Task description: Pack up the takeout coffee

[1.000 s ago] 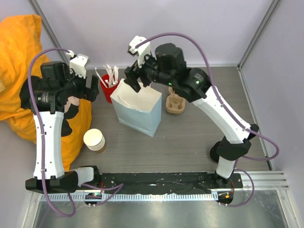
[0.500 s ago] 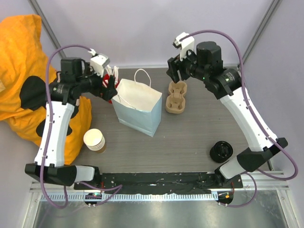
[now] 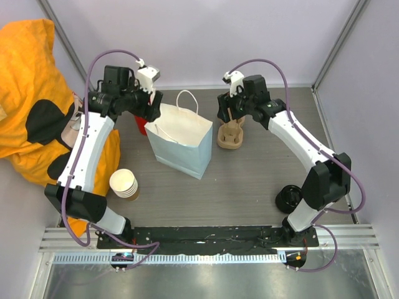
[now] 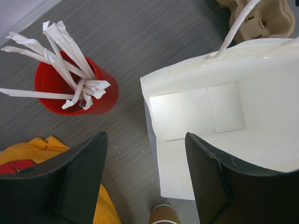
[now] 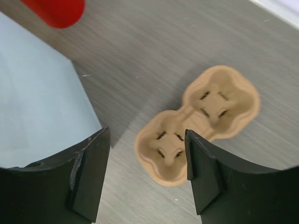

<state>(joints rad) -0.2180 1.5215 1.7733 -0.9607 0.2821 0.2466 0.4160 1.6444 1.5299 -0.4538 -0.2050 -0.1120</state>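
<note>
The left tool, jaws apart and empty, has swung to the left rim of the bag, and the right tool, also apart, from the bag to the carrier beside it; no lidded coffee shows, so packing seems unstarted.

Bag smooth paper; carrier matt moulded pulp; red cup glossy plastic.

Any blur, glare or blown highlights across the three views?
Top: sharp, evenly lit, mild glare on the metal ledge. Left wrist: sharp, bag interior near-white but its seams are readable. Right wrist: carrier soft, slightly blurred.
</note>
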